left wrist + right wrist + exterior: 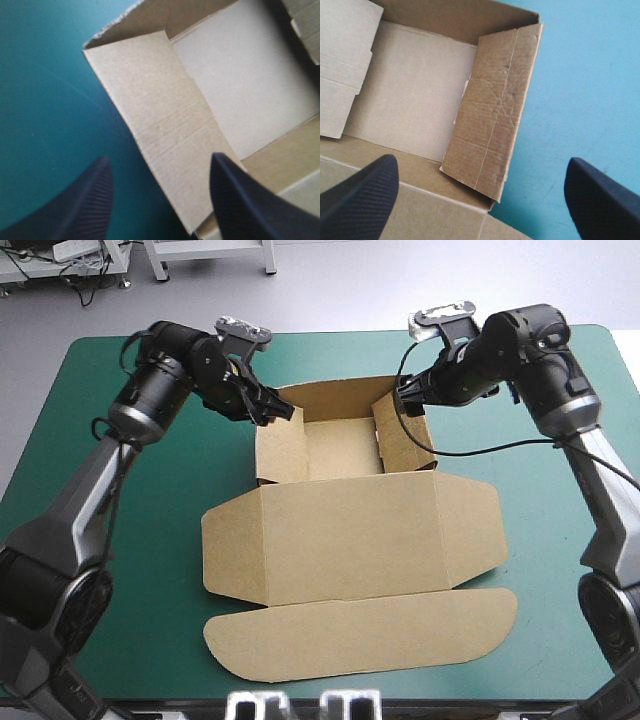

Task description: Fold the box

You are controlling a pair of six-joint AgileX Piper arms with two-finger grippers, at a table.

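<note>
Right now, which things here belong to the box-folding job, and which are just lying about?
Part of the job: the brown box, walls raised, lid flat; the left arm's fingers and the right arm's fingers, both open at its side walls.
Just there: the teal-green cover underneath.

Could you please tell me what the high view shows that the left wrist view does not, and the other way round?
Only the high view shows the brown cardboard box whole: its flat lid, rounded front flap, and the right gripper by the right wall. Only the left wrist view shows the left gripper with jaws apart, the creased left wall ahead between them. Both show the tray's pale floor and the teal-green table cover.
</note>
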